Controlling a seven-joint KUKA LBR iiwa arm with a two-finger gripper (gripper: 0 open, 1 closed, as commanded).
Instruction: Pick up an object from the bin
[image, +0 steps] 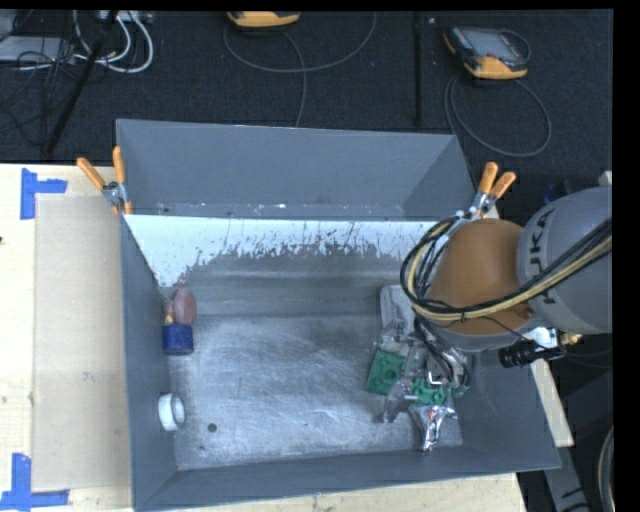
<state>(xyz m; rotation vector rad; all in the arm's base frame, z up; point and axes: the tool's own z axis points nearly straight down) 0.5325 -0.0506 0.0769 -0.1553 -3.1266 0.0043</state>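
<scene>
Two loose things are all I can make out in the bin (300, 190), and both sit along its left side, well away from the end effector (430, 420). The first is a stubby blue-and-pink piece (179, 322) at the middle left, right at the foot of the sloped wall. Its long axis runs pretty much up-down in the frame, with the pinkish-brown rounded end pointing to the top and the blue block end pointing to the bottom. I can't tell what it actually is. Below it, toward the lower left corner, lies a white ring (170, 411), close to it but not touching, with its hole facing roughly right. A tiny dark speck (212, 430) sits just right of the ring.

As for writing, the only readable bit is "KU" in dark letters on the grey arm (570, 270) at the right edge, and the rest is cut off. I can't see any labels on the things in the bin.

The end effector is down in the lower right part of the bin, under the orange cover (480, 275) and its loop of black and yellow cables (420, 270). Some green boards (382, 372) are clustered around it with a shiny metal tip at the bottom. I can't tell if it's spread or pressed together, and nothing shows clearly in its grip.
</scene>
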